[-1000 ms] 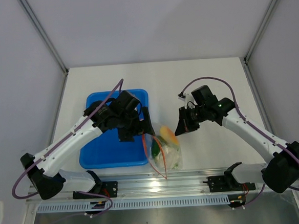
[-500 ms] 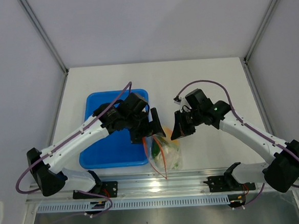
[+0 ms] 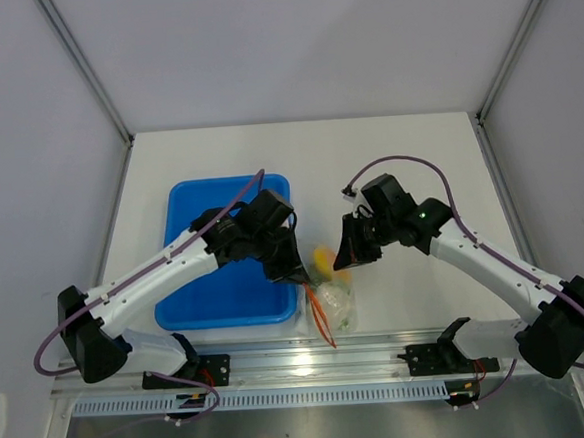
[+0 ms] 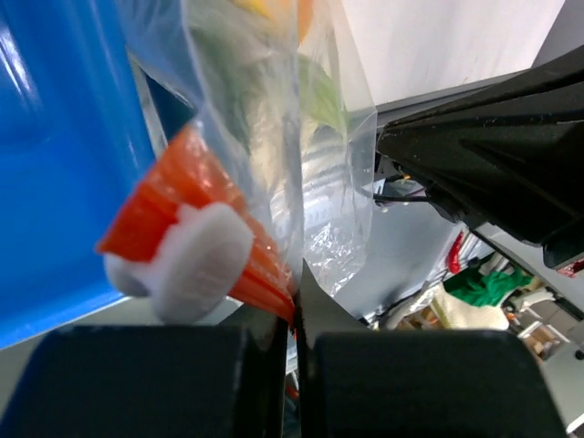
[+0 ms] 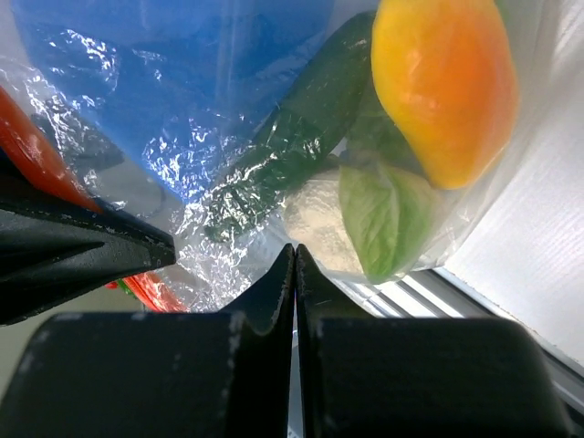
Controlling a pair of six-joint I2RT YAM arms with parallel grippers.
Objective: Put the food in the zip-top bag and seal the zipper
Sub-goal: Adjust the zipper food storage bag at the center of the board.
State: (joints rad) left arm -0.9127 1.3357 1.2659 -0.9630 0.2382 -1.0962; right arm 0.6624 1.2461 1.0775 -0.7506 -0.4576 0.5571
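The clear zip-top bag (image 3: 335, 302) lies by the tray's right front corner. Through its film I see the food: an orange-yellow fruit (image 5: 444, 84), a dark green cucumber (image 5: 290, 139) and a white-and-pale-green cabbage (image 5: 365, 222). My left gripper (image 3: 295, 273) is shut on the orange-red zipper (image 4: 260, 274) at the bag's mouth, next to a white piece (image 4: 196, 265) on the strip. My right gripper (image 3: 345, 251) stands opposite it, its jaws (image 5: 295, 252) shut and empty in front of the bag's film. The grape bunch does not show clearly.
The blue plastic tray (image 3: 213, 305) sits left of the bag, under my left arm. A metal rail (image 3: 381, 345) runs along the table's near edge just below the bag. The two grippers are close together over the bag.
My left gripper came right and down from over the tray to the bag's mouth and closed on the zipper strip. The right gripper edged left, staying shut.
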